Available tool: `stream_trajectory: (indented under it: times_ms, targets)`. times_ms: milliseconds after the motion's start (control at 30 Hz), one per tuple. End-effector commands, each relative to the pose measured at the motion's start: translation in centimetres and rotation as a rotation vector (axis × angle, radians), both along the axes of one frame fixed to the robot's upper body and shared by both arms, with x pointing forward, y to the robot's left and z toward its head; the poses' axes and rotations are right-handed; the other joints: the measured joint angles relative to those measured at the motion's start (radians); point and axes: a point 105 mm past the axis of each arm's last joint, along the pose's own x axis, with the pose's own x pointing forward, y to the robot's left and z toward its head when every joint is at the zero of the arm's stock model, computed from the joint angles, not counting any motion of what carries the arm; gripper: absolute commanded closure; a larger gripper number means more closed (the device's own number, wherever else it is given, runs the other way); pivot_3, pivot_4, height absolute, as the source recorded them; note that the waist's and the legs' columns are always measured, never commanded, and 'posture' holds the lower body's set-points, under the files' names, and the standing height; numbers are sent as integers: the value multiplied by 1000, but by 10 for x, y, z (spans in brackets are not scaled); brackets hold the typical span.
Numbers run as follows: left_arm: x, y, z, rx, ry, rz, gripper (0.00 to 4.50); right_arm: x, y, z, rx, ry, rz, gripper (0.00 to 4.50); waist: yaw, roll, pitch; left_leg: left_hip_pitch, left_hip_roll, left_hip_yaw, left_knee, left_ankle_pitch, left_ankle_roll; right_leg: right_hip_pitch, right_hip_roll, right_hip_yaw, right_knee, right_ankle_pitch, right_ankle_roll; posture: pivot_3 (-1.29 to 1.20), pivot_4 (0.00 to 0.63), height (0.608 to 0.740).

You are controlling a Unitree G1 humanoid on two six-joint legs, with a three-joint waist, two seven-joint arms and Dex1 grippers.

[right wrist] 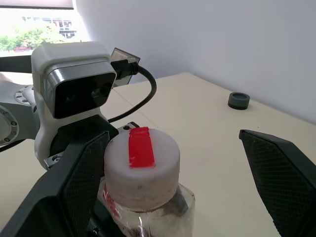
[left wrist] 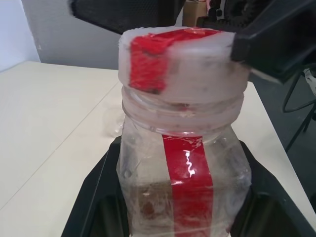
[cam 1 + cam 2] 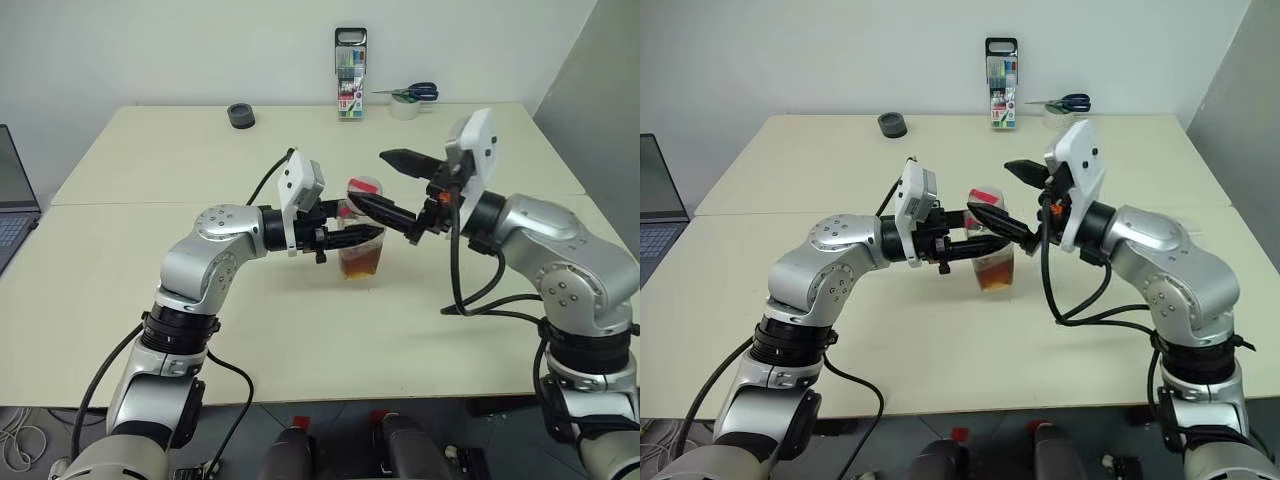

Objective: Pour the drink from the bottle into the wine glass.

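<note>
On the pale table (image 3: 150,300) stood one bottle (image 3: 361,245), the left gripper (image 3: 352,238) clamped round it; the right gripper (image 3: 392,185) hung wide open about its one cap (image 1: 142,168).

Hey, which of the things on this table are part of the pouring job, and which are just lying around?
For the job:
- bottle, capped, with the drink in it
- left gripper, shut on the bottle
- right gripper, open at the cap

Lying about:
- pen case
- scissors
- black ring
- laptop
</note>
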Motion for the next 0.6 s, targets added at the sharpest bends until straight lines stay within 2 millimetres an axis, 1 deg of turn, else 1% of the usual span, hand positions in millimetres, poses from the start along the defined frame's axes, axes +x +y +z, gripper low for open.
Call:
stream_trajectory:
  times_ms: [33, 233, 367, 500, 600]
  targets:
    - [-7, 0, 19, -29, -84, -25, 2523, -5, -8, 10, 26, -18, -1, 13, 0, 0, 0, 0, 0, 0, 0, 0, 0, 0, 0, 0, 0, 0, 0, 0, 150, 740]
    - [-7, -2, 19, -32, -86, -29, 2523, -14, -6, 11, 44, 17, 69, 13, 0, 0, 0, 0, 0, 0, 0, 0, 0, 0, 0, 0, 0, 0, 0, 0, 150, 740]
    - [-8, -2, 19, -32, -87, -30, 2523, -18, -1, 11, 54, 33, 118, 13, 0, 0, 0, 0, 0, 0, 0, 0, 0, 0, 0, 0, 0, 0, 0, 0, 150, 740]
    - [-8, -3, 20, -31, -90, -31, 2523, -16, 8, 8, 66, 48, 148, 13, 0, 0, 0, 0, 0, 0, 0, 0, 0, 0, 0, 0, 0, 0, 0, 0, 150, 740]
    - [-8, -2, 20, -30, -92, -27, 2523, -11, 13, 5, 68, 47, 142, 13, -1, 0, 0, 0, 0, 0, 0, 0, 0, 0, 1, 0, 0, 0, 0, 0, 150, 740]
